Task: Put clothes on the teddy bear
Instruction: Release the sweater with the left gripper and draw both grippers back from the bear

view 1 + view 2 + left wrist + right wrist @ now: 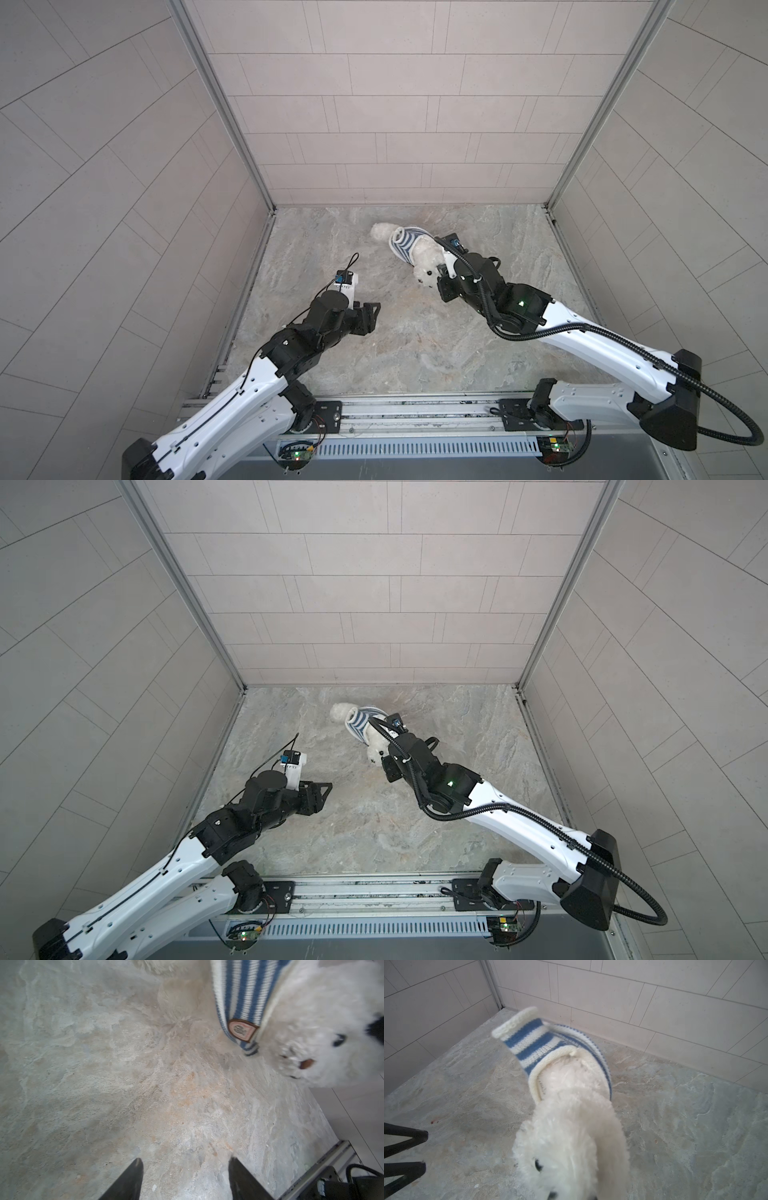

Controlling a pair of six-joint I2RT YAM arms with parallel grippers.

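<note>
since the right gripper pinches the teddy bear by its head, it tilts up toward the back of the surface, striped shirt round its torso, one sleeve seemingly empty; the left gripper gapes wide, empty, free to tug.
</note>
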